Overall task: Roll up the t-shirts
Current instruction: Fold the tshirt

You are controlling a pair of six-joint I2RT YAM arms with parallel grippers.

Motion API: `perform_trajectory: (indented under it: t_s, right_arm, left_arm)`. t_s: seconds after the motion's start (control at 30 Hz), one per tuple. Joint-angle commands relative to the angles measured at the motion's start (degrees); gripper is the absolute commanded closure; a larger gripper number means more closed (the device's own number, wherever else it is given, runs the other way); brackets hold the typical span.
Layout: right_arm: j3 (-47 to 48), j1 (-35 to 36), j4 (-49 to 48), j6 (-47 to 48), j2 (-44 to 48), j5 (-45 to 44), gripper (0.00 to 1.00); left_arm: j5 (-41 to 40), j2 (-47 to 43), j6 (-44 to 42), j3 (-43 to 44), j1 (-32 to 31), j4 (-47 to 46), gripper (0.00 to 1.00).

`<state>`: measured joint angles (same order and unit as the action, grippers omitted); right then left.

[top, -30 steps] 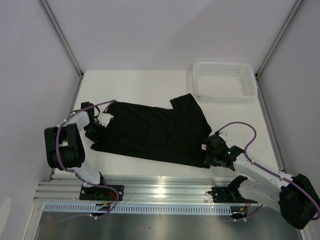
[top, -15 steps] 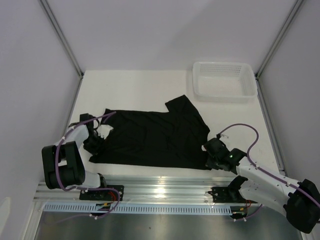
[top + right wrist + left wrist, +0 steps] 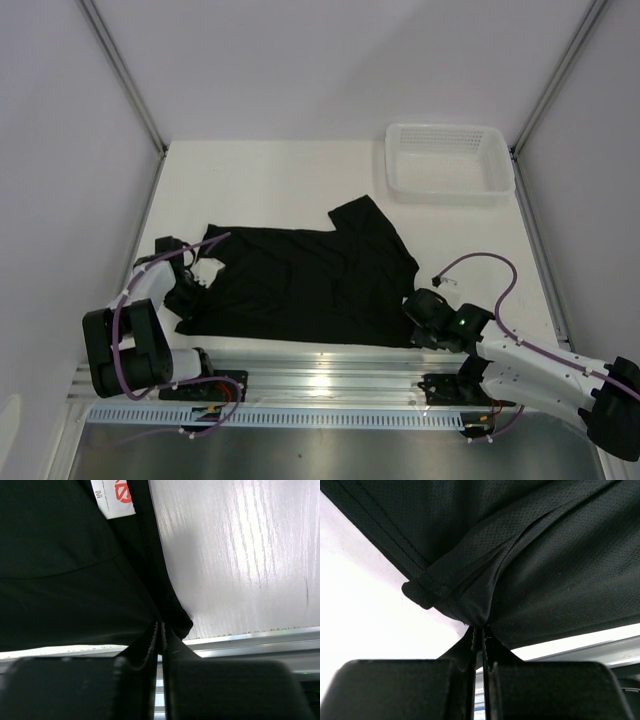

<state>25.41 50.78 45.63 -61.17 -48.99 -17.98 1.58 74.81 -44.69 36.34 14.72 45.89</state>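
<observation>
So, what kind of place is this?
Probably a robot test cell, not a home: a white table closed in by plain walls, two arms bolted to a metal rail, and one black t-shirt laid out.

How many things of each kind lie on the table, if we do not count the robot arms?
black t-shirt: 1
white mesh basket: 1
Total: 2
</observation>
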Motion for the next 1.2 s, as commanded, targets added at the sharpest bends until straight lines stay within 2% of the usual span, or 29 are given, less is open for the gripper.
perform_trajectory:
  t_s: [0.0,0.03,0.07,0.1,0.13,0.17,0.3,0.4,0.5,0.6,0.7,0.8,0.87,1.0,1.03,1.1,1.13,1.17]
  right_arm:
    - [1.7,1.9,2.6,-3.8,0.5,-3.3,0.91]
    - [1.8,2.1,2.6,-3.7,0.4,-3.4,0.83]
    - [2.1,2.1,2.8,-3.7,0.4,-3.9,0.75]
    - [2.6,2.1,3.3,-3.6,0.4,-4.3,0.64]
    - [3.1,2.1,3.5,-3.4,0.6,-4.8,0.61]
    - [3.7,2.1,3.9,-3.3,0.7,-6.0,0.56]
    - [6.4,2.1,5.3,-1.9,1.2,-8.8,0.51]
    - [12.0,2.1,7.0,1.7,1.2,-11.0,0.47]
    - [19.6,2.0,7.6,7.8,0.6,-13.7,0.41]
    - [27.4,0.6,4.2,18.9,-2.0,-13.4,0.41]
    - [35.4,-4.9,-1.6,30.1,-7.8,-7.6,0.42]
    - [42.0,-13.9,-10.3,38.7,-14.1,3.9,0.44]
    - [45.4,-18.5,-14.1,41.0,-22.3,9.5,0.47]
    - [58.1,-19.5,-19.4,49.6,-40.1,11.6,0.51]
    - [64.4,-19.5,-19.7,50.7,-47.3,11.7,0.52]
    - [71.1,-20.0,-19.6,52.8,-54.2,12.6,0.56]
    - [77.7,-20.2,-19.3,52.9,-57.6,12.4,0.57]
    - [81.3,-21.0,-17.6,53.0,-64.5,11.8,0.6]
  left_arm:
    - [1.0,-0.3,-1.1,-1.4,0.7,-0.6,0.95]
    - [1.7,-0.4,-0.9,-0.8,0.7,-0.5,0.85]
    - [1.8,-0.4,-0.8,-0.7,0.7,-0.5,0.8]
    - [1.9,-0.5,-0.8,-0.5,0.7,-0.5,0.72]
    - [1.9,-0.5,-1.0,-0.1,0.7,-0.7,0.59]
    - [1.1,-0.8,-1.1,0.3,0.7,-1.3,0.55]
    - [1.2,-2.3,-0.2,2.9,1.7,0.6,0.52]
    - [-1.0,-5.6,-0.3,5.5,2.6,-0.1,0.43]
    - [-1.3,-8.3,-0.8,7.7,2.8,0.3,0.4]
    - [-0.2,-10.9,-0.1,10.9,2.8,2.4,0.36]
    - [3.1,-11.7,2.4,16.4,2.8,2.8,0.35]
    - [8.1,-9.1,7.5,19.6,2.1,2.3,0.35]
    - [9.9,-6.0,11.5,24.4,1.1,1.9,0.35]
    - [10.4,-0.9,16.9,30.5,-0.7,-1.2,0.34]
    - [10.1,0.3,18.7,32.2,-0.9,-1.8,0.34]
    - [9.1,4.7,20.2,35.0,-1.7,-2.9,0.34]
    - [8.3,6.3,22.2,38.2,-1.9,-3.1,0.34]
    - [7.0,8.0,23.0,39.2,-2.0,-2.8,0.34]
